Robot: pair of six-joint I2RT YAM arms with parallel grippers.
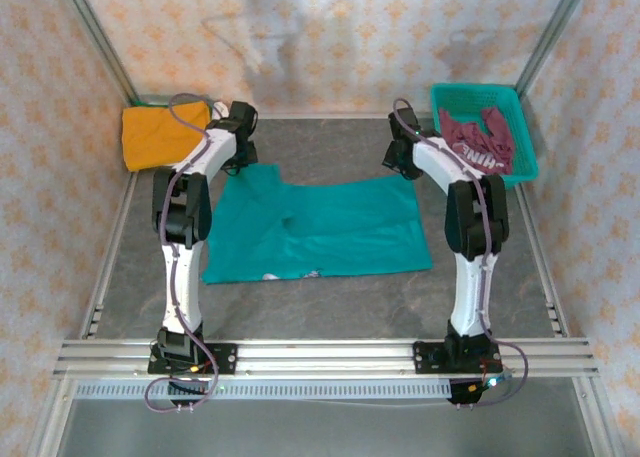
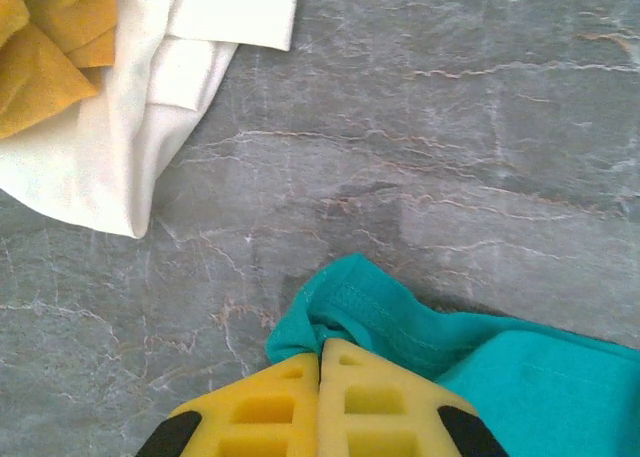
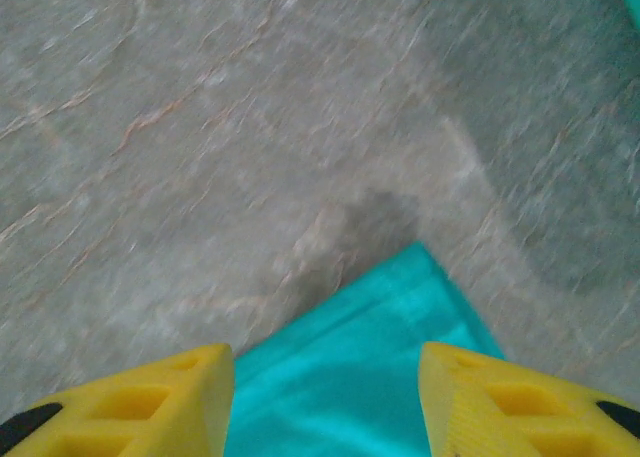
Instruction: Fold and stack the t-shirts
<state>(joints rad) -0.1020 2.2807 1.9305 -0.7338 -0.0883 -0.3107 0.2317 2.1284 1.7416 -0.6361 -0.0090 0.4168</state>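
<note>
A teal t-shirt (image 1: 320,232) lies spread flat across the middle of the table. My left gripper (image 1: 243,165) is at its far left corner, and the left wrist view shows that gripper (image 2: 322,349) shut on a bunched fold of the teal t-shirt's (image 2: 480,362) hem. My right gripper (image 1: 400,165) hovers over the far right corner. In the blurred right wrist view its gripper (image 3: 327,362) is open, with the teal corner (image 3: 370,377) lying flat between the yellow fingers (image 3: 150,402). A folded orange t-shirt (image 1: 160,134) sits at the back left, and a maroon t-shirt (image 1: 478,137) lies in the basket.
The teal lattice basket (image 1: 475,89) stands at the back right corner. Just beyond my left gripper, the orange t-shirt (image 2: 50,57) lies on a white t-shirt (image 2: 130,127). Metal frame rails run along the table's sides and near edge.
</note>
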